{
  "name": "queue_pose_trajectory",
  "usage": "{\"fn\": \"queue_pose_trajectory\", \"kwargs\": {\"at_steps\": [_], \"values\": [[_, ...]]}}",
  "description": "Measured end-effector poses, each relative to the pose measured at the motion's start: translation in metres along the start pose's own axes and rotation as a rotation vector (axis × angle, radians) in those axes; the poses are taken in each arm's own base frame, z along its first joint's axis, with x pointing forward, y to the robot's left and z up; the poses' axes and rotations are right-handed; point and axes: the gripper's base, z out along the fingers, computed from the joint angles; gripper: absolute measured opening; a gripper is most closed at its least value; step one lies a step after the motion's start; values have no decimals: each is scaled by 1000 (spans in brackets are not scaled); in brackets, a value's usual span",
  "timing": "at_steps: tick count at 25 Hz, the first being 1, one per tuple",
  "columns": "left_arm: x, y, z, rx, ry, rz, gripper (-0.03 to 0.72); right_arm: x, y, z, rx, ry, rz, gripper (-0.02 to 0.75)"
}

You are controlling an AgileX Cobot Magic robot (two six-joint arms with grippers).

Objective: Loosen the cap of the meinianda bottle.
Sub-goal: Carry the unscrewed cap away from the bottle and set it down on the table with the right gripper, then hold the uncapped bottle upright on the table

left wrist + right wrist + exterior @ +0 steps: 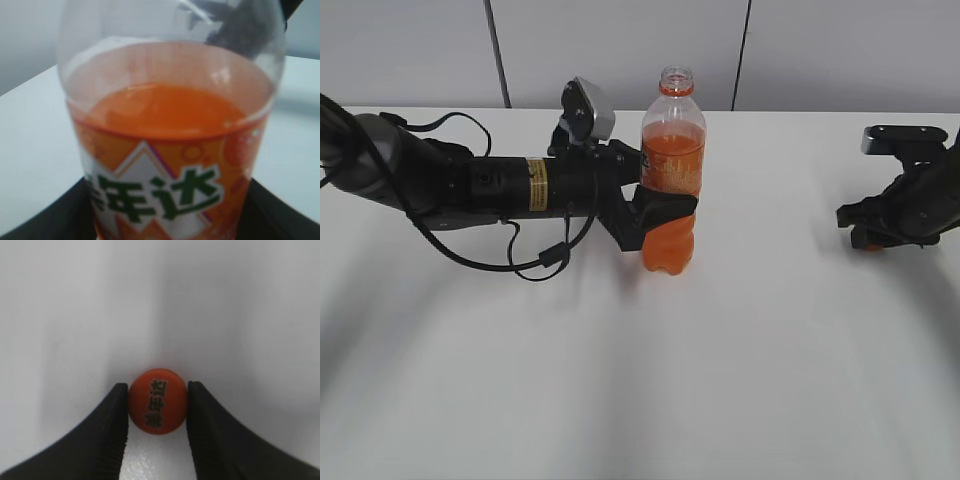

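Note:
The meinianda bottle stands upright mid-table, its neck open with only the orange ring around it. My left gripper is shut on the bottle's body at the lower edge of the label. In the left wrist view the label and orange liquid fill the frame, with the black jaws at either side. The orange cap is off the bottle and sits between the two fingers of my right gripper, touching both. In the exterior view that gripper is low over the table at the far right, with the cap showing below it.
The white table spreads around the bottle. A grey panelled wall runs behind its far edge. The left arm's black cable loops on the table below the arm.

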Motion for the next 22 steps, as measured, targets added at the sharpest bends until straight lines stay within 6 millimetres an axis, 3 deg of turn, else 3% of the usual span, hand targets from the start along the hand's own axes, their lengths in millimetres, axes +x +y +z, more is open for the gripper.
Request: {"fn": "queue_pose_trajectory", "kwargs": {"at_steps": [2,6,8,16,22], "values": [[0,0,0,0,0,0,439,1,0,0,-3,13,1,342],[0,0,0,0,0,0,439,3,2,0,-14,31,21,542],[0,0,0,0,0,0,439,3,2,0,-17,31,32,603],[0,0,0,0,0,0,445,-2,3,-15,-28,28,36,616],[1,1,0,-7,10,0,595,-8,5,-34,-37,14,32,605]]}}
